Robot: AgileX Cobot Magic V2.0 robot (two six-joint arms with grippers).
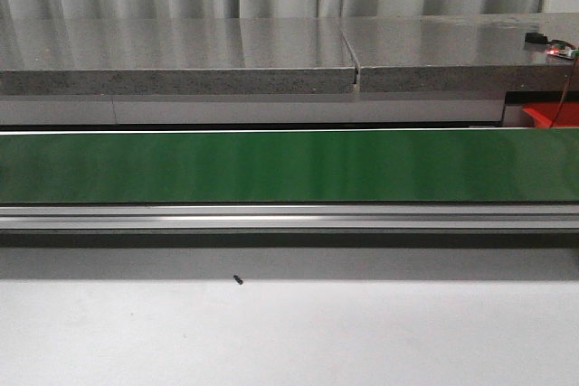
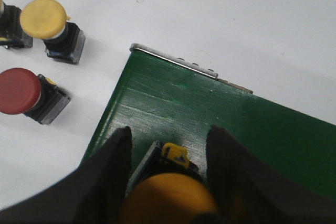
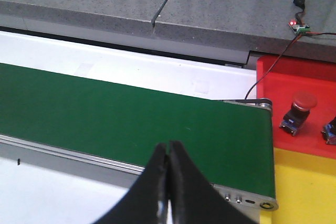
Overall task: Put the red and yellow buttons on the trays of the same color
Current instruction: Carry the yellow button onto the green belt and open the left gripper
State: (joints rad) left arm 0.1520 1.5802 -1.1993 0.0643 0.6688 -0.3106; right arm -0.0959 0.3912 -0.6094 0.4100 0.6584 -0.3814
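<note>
Yellow button [image 2: 168, 200] between left gripper [image 2: 168, 145] jaws, over green belt [image 2: 210, 114]

I count three yellow buttons, one between my left claw's fingers [image 2: 170, 198] and two beyond them [image 2: 44, 19]; three red buttons [image 2: 18, 92] [image 3: 302, 103]; one red tray [image 3: 294, 72]; one yellow tray [image 3: 304, 187].

Two buttons sit in the tray [image 3: 278, 72] beside the belt's [image 3: 131, 124] end.
</note>
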